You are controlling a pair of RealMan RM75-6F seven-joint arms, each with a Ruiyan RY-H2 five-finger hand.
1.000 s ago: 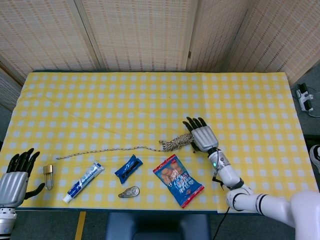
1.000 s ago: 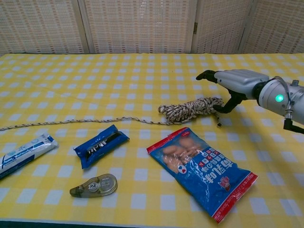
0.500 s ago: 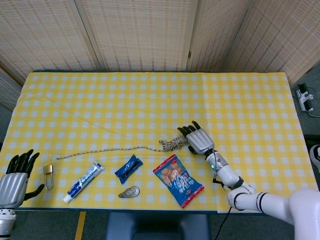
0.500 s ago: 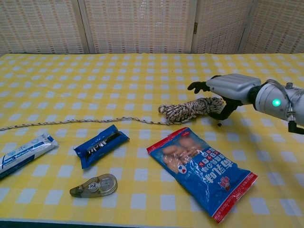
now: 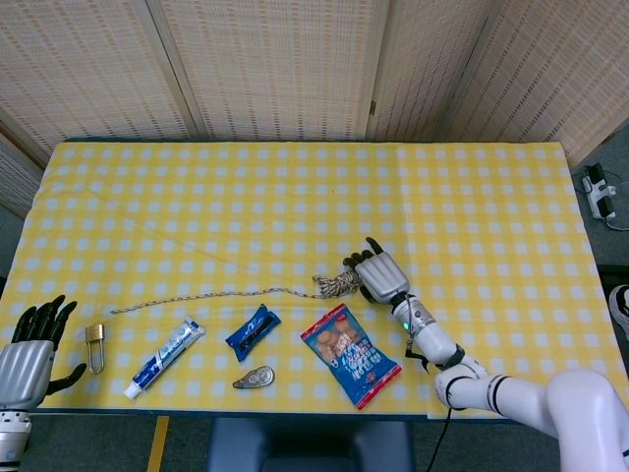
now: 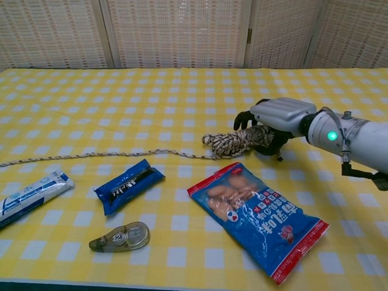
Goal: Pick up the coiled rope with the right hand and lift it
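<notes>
Beside snack bag point(image 6: 257, 217), right hand point(image 6: 274, 118) wraps coiled rope point(image 6: 236, 142); left hand point(image 5: 25, 359) open near padlock point(image 5: 94, 344).

Head cam high, looks down; chest cam low, nearer; both share table point(image 5: 491, 197) front.

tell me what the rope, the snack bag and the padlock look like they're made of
Coiled rope: braided fibre, matte, with flecked light and dark strands; cotton or synthetic is unclear.
Snack bag: glossy printed plastic film, with shine and crinkles on its surface.
Padlock: metal, probably a brass-coloured body with a paler shackle; too small to be sure.
</notes>
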